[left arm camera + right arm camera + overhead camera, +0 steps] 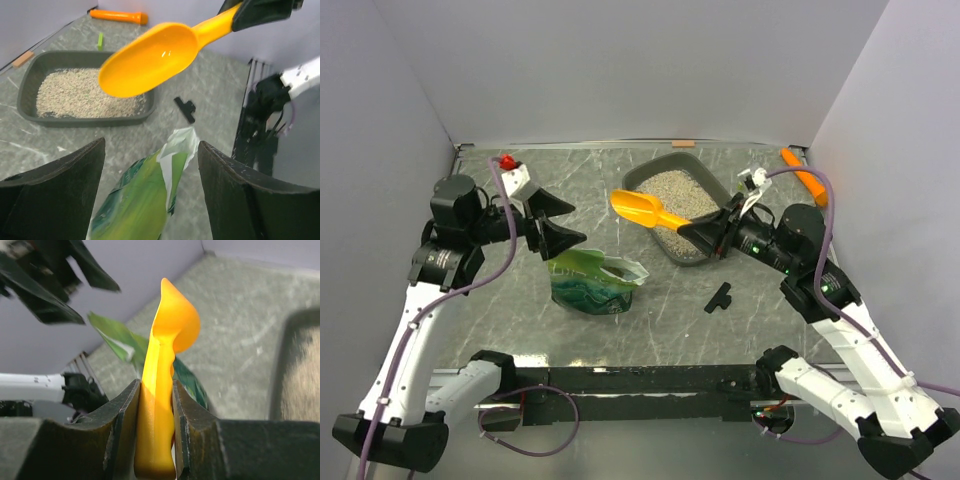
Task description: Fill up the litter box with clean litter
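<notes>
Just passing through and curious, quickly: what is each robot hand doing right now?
Left gripper: fingers open, holding nothing.
Right gripper: fingers closed on the handle of the orange-yellow plastic scoop.

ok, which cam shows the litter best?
Left wrist: litter lies close up in the litter box, grains visible; the scoop overlaps only a corner. Top external shows it small, partly under the scoop handle. Right wrist: a blurred strip at the edge.
</notes>
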